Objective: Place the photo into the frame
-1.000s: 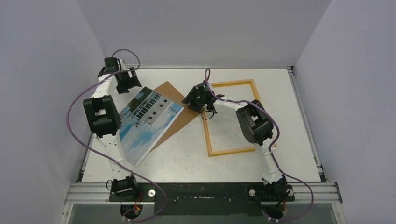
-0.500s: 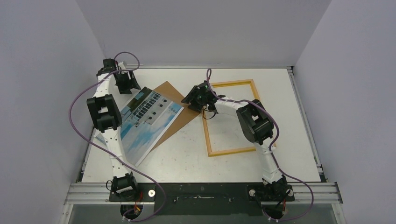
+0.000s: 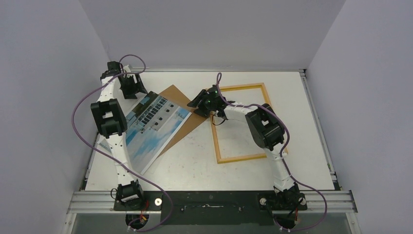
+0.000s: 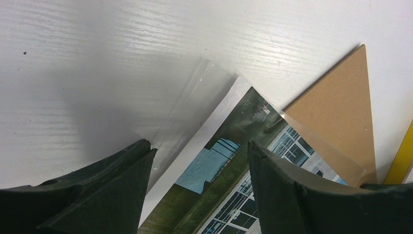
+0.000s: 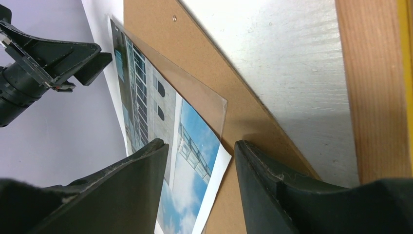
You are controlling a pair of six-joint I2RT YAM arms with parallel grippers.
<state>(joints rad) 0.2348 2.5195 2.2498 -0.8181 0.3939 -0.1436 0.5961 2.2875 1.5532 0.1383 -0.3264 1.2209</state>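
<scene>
L gripper [image 4: 199,146] far-left, released above photo [image 4: 219,163] corner | R gripper [image 5: 200,144] mid-table, released by frame [image 5: 370,87] | wrist cams only: clear sheet [image 4: 197,95] under photo

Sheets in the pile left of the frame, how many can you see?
3: the brown backing board lowest, the photo on it, the clear sheet between the two. Others may hide underneath.

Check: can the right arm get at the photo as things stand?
Probably yes. The right tool is open over the photo's corner, which pokes out past the clear sheet lying under it. Nothing blocks it.
</scene>
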